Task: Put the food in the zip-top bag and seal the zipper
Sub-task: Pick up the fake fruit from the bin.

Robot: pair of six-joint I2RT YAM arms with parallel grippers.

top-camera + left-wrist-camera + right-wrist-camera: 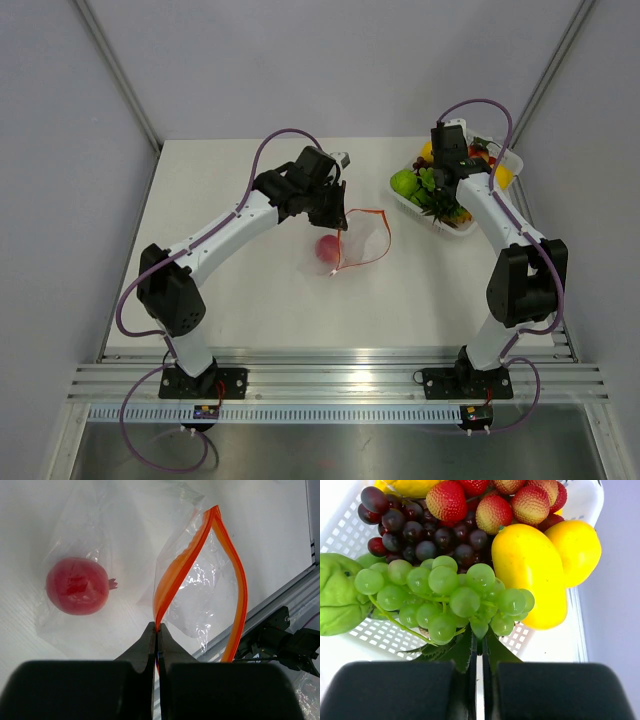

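White tabletop (250, 290) between pale grey walls holds a clear crinkly zip-top bag (362, 238) near its centre, with the mouth gaping. Its orange-red zipper strip (175, 575) bows apart into two bands. A red round toy fruit (77, 586) shows, slightly blurred, through the film at the bag's closed end. The left claw (157, 630) is clenched on one zipper band. Well to the right, a white lattice tray (370, 630) carries green grapes (450, 597), dark purple grapes (420, 530), red bumpy berries (447, 500), smooth yellow fruits (530, 575) and a lumpy green fruit (337, 595) cut off at the picture's edge. The right claw (480, 647) is clenched just beneath the green grapes; whether it pinches a stem is hard to make out.
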